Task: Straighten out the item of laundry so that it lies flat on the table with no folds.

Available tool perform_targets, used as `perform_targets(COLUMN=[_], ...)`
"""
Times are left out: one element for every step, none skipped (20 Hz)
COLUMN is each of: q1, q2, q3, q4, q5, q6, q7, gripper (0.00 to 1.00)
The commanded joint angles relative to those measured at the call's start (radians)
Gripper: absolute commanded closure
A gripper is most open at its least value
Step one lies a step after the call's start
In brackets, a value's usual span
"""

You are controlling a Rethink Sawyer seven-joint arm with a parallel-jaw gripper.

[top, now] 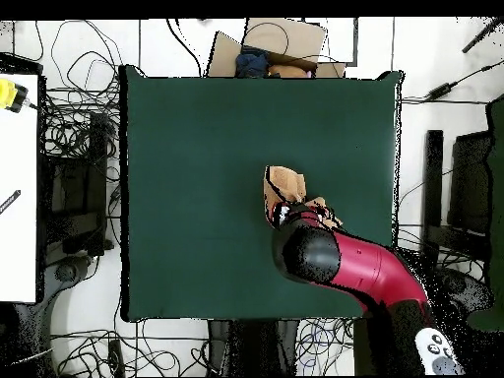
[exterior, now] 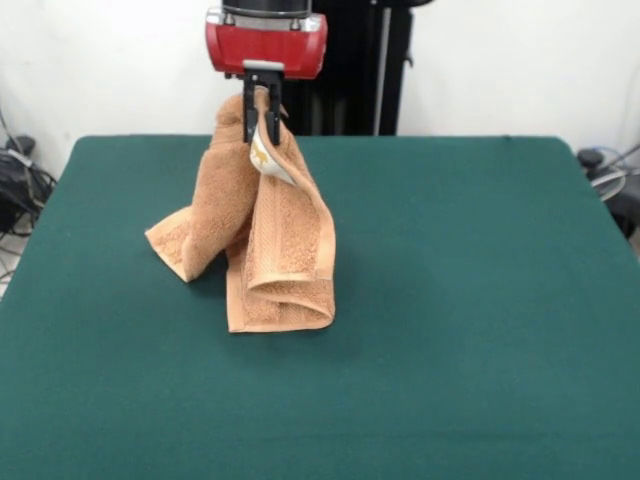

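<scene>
Left of table centre in front view: towel (exterior: 270, 235) hangs bunched from one top edge, lower folds resting on green table (exterior: 480, 300). One flap spreads to left, doubled fold piled at bottom. White tag (exterior: 268, 160) shows near top edge. Gripper (exterior: 261, 110) pinches towel's top edge, fingers (exterior: 272, 118) pressed on cloth. Overhead view: red-black arm (top: 354, 266) covers most of towel; only small tan patch visible beyond it. Cables (top: 74, 128) on floor beside table.
</scene>
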Motion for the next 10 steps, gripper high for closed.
perform_targets(q1=[0.02,0.019,0.02,0.023,0.022,0.022,0.022,0.022,0.021,0.02], q2=[0.032,0.035,0.035,0.039,0.041,0.041,0.042,0.042,0.041,0.04], q3=[0.003,0.003,0.002,0.001,0.002,0.002,0.001,0.001,0.002,0.002], q4=[-0.005,-0.006,-0.009,-0.012,-0.013,-0.014,-0.015,-0.021,-0.023,-0.025], q5=[0.017,0.016,0.016,0.016,0.016,0.016,0.015,0.016,0.016,0.016], q6=[0.079,0.078,0.08,0.079,0.078,0.078,0.079,0.085,0.089,0.092], q7=[0.137,0.136,0.135,0.138,0.137,0.136,0.136,0.134,0.131,0.13], gripper=[1.0,1.0,1.0,1.0,1.0,1.0,1.0,1.0,1.0,1.0])
